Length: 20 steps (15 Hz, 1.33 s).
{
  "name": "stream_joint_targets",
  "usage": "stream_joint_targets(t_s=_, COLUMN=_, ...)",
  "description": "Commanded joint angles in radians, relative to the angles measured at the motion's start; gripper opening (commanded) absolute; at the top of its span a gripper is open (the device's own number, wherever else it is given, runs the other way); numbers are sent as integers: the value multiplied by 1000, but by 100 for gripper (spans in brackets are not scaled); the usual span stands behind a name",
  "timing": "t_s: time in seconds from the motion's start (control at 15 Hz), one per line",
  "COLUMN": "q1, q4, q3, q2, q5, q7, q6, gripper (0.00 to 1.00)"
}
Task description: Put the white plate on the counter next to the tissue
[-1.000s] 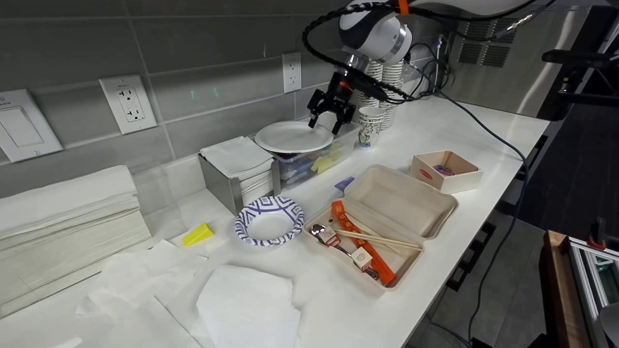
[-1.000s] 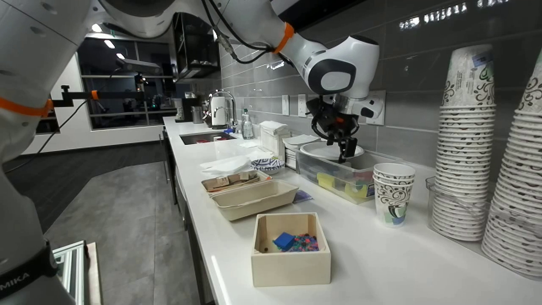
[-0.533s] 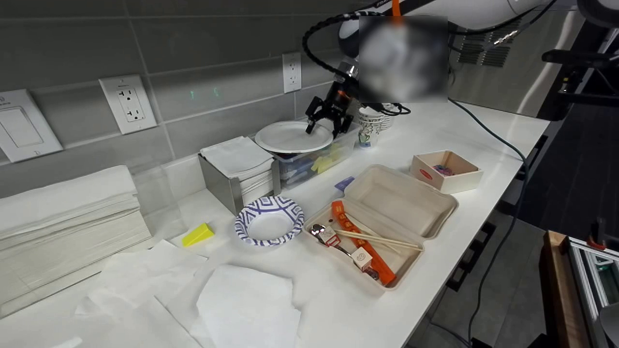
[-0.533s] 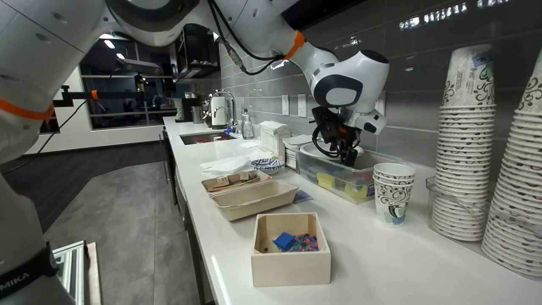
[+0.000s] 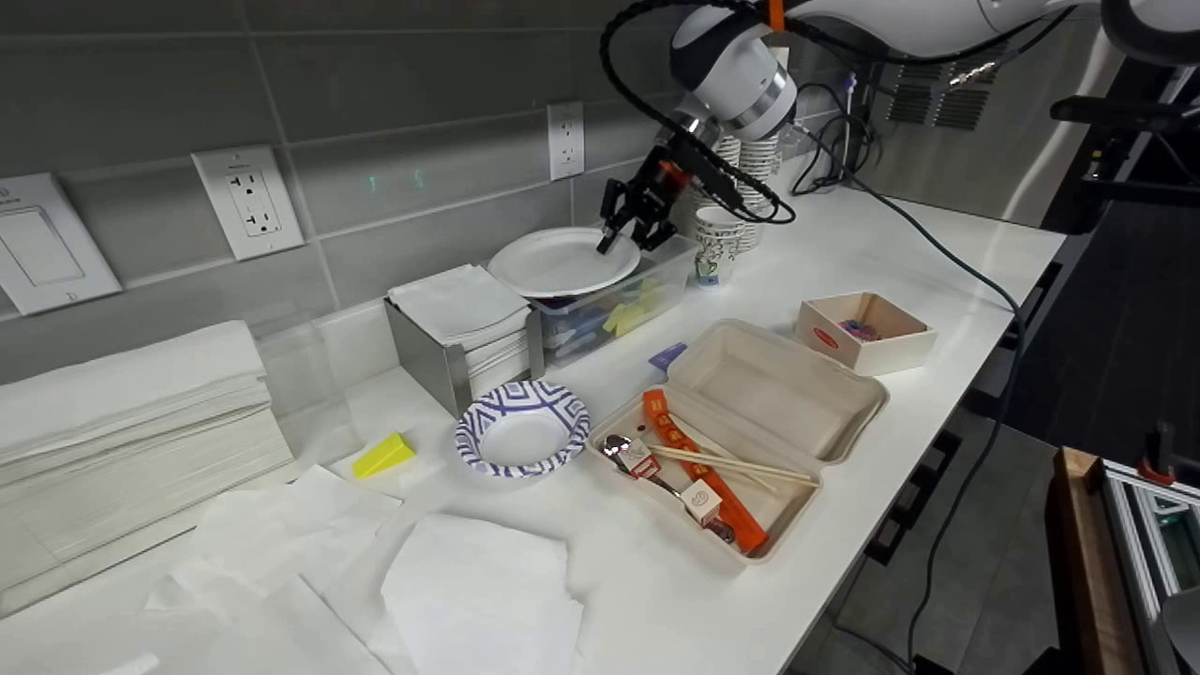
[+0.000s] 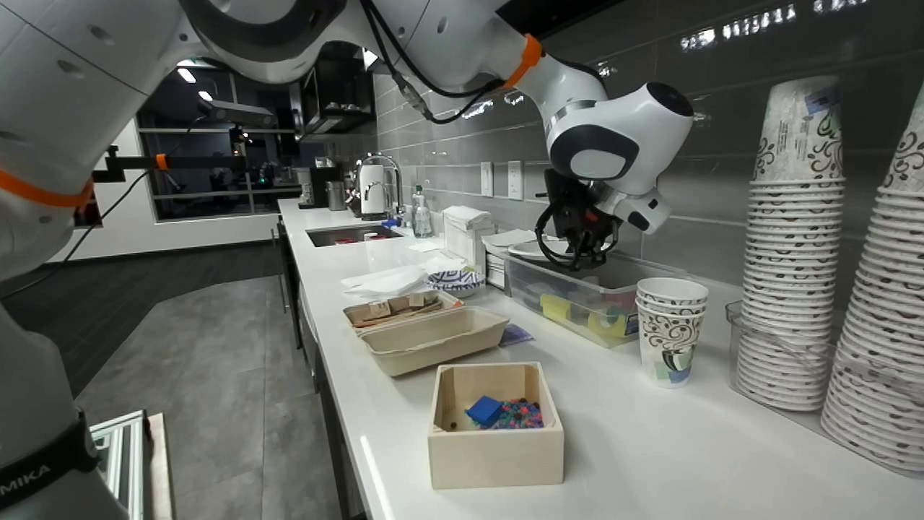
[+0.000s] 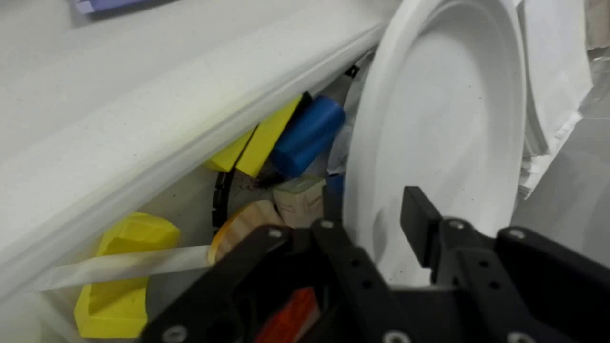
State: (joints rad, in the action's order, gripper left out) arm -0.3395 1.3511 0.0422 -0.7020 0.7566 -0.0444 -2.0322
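Note:
The white plate (image 5: 555, 266) rests across one end of a clear bin, and its broad face fills much of the wrist view (image 7: 452, 109). My gripper (image 7: 374, 209) straddles the plate's near rim with its jaws partway apart. One finger pad (image 7: 420, 226) is over the plate's upper face, its shadow falling apart from it. The opposite fingertip lies at the outer side of the rim, partly hidden; contact there is unclear. In an exterior view the gripper (image 5: 626, 242) is at the plate's right edge. The tissue (image 5: 483, 600) lies flat on the white counter (image 5: 656, 609) in the foreground.
The clear bin (image 6: 548, 289) holds yellow and blue items under the gripper. Beside it are a napkin holder (image 5: 436, 366), a blue-patterned bowl (image 5: 523, 441), an open takeout box (image 5: 773, 394), a wooden box (image 5: 867, 352) and paper cups (image 6: 671, 325). A tiled wall (image 5: 450, 169) runs behind.
The jaws have drawn closer together around the plate's rim. In an exterior view the plate has shifted slightly left and up. The wrist has tilted and moved a little.

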Motion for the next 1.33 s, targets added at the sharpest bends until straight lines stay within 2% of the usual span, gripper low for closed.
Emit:
stream_joint_targets(t_s=0.0, q1=-23, q4=-52, q3=4, q2=-16, q5=70, q7=5, q6=94, gripper=12)
stream_joint_targets(t_s=0.07, q1=-26, q4=-59, q3=1, q2=-16, q5=82, q7=7, q6=114, gripper=0)
stream_joint_targets(t_s=0.47, q1=-9, q4=-52, q3=-45, q2=43, q5=52, q7=20, q6=220, gripper=1)
stream_joint_targets(t_s=0.73, q1=-39, q4=-71, q3=-48, q2=69, q5=46, q7=-65, q6=455, gripper=1)
stream_joint_targets(t_s=0.93, q1=-41, q4=-71, q3=-76, q2=89, q5=39, q7=-102, q6=569, gripper=1)
stream_joint_targets(t_s=1.27, q1=-31, q4=-24, q3=-84, q2=148, q5=31, q7=-260, q6=731, gripper=1)
